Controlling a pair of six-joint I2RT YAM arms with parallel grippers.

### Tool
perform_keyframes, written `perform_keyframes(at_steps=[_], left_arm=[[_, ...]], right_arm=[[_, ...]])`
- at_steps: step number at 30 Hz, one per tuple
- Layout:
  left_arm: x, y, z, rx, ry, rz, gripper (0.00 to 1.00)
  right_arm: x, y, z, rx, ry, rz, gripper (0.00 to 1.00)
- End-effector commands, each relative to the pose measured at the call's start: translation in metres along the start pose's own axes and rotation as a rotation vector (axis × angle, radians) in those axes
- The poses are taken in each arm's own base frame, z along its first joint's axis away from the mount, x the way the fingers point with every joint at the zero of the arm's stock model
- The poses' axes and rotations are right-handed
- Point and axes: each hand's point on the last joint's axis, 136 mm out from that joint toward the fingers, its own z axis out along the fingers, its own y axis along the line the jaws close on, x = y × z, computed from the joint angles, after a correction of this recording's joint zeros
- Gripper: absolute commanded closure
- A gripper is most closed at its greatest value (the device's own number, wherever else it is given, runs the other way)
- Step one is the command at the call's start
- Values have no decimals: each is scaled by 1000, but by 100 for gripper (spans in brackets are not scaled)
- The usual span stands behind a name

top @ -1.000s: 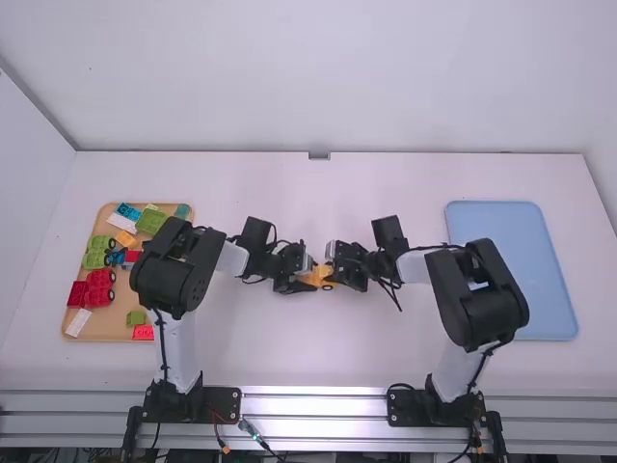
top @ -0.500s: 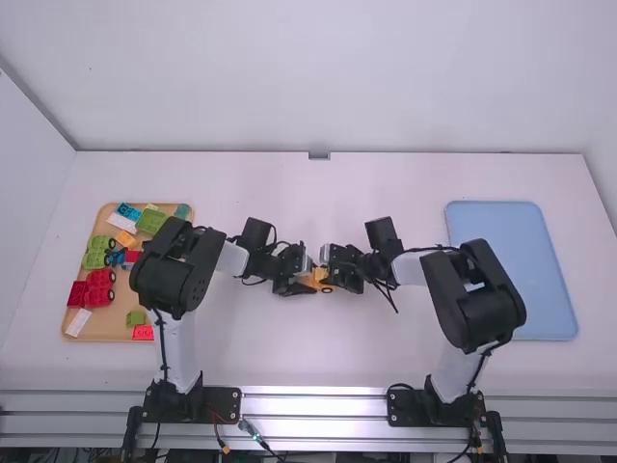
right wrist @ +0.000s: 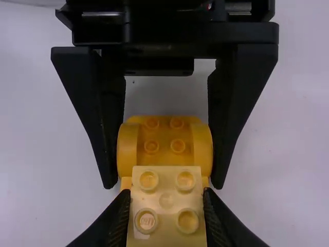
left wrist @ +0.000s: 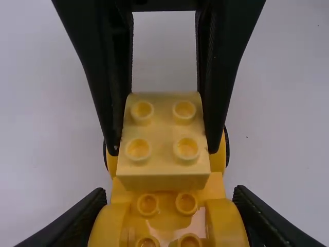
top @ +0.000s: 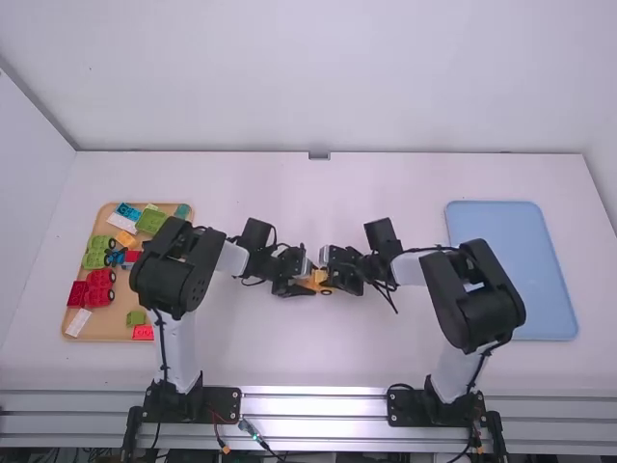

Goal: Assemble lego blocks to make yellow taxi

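In the high view my left gripper [top: 297, 280] and my right gripper [top: 337, 269] face each other at mid-table over an orange-yellow car base [top: 317, 280]. The left wrist view has my left gripper [left wrist: 167, 216] shut on the wheel-arch end of the car base [left wrist: 168, 201]; the right fingers pinch a pale yellow 2x2 brick [left wrist: 160, 150] above its other end. In the right wrist view my right gripper [right wrist: 167, 206] is shut on the pale yellow brick [right wrist: 167, 198], which overlaps the base. Whether brick and base studs are joined is hidden.
On the far left a wooden tray [top: 108, 323] holds green [top: 152, 221], red [top: 99, 286] and blue [top: 128, 210] blocks plus an orange brick [top: 125, 238], beside the left arm. A blue tray [top: 511, 270] lies at the right, behind and beside the right arm.
Compared with a second ago, my right gripper has shifted slightly left, closer to my left gripper, bringing the pale yellow brick along. The left arm has stayed nearly still.
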Motion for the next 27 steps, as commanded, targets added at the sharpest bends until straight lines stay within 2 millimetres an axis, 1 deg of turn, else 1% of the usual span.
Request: perform_keyframes(at_steps=[1,8,10,13,14,18,20,25,27], left_arm=[[22,-7,4,-5,85,-69,52],[22,-7,4,-5,85,-69,51],[22,-7,4,-5,85,-68,51],[22,-7,4,-5,85,-68,51],[22,-7,4,-5,85,-68,51],[22,-7,4,-5,85,-68,51],[22,-7,4,-5,85,-68,51],[22,-6,4,-8,84,-65,51],[22,-5,4,-9,83,-62,51]], right_arm=[[10,5,1,-9,21,27,97],[13,2,-1,2,28,46,95],[13,3,-1,2,28,48,90],[13,3,-1,2,28,46,77],[13,3,-1,2,27,46,76],[10,4,-1,-6,12,43,64],[6,5,-2,-19,-12,40,53],[3,2,-6,-17,-43,43,42],[-5,1,-10,-22,-85,35,35]])
